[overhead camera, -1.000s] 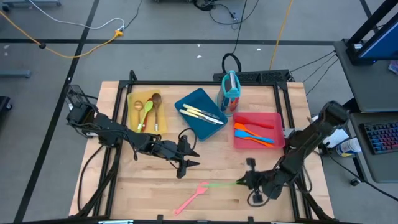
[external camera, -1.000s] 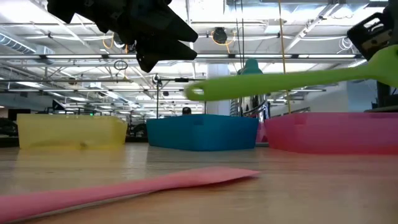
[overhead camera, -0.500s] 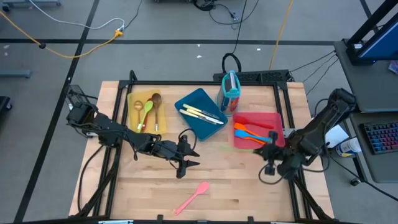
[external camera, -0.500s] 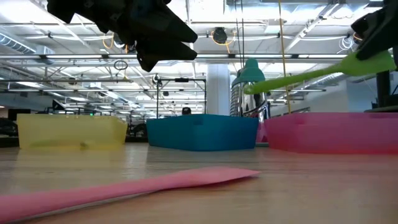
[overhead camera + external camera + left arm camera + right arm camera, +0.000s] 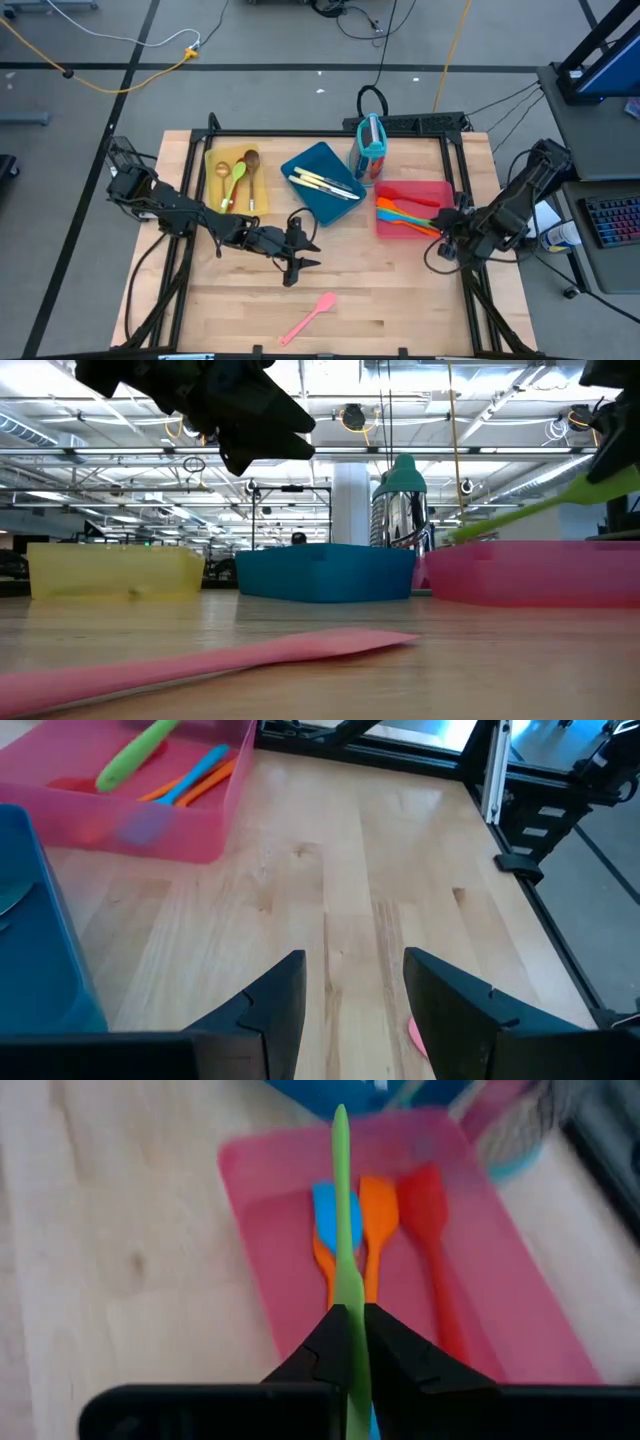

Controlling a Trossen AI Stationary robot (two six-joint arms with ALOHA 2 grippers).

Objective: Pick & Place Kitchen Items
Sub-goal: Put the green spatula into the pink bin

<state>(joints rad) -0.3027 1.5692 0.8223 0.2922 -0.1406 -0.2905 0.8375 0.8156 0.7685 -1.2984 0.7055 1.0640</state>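
Right end effector (image 5: 349, 1330) clamped on green spatula (image 5: 343, 1220) above red tray (image 5: 270, 1230), left end effector (image 5: 352, 990) open, empty, over bench (image 5: 340, 870)

We read this as a robotics lab or industrial test hall, not a kitchen. The wooden table (image 5: 330, 290) sits in a black metal frame (image 5: 455, 135) on bare grey concrete floor (image 5: 250, 90), with an orange cable (image 5: 130, 78) and black cables (image 5: 360, 20) trailing across it. A keyboard (image 5: 610, 220) sits on a desk at the right edge. In the low view we see an open hall behind the table: a high ceiling with strip lights (image 5: 330, 375), exposed metal trusses (image 5: 120, 455), and a white column (image 5: 352, 500).
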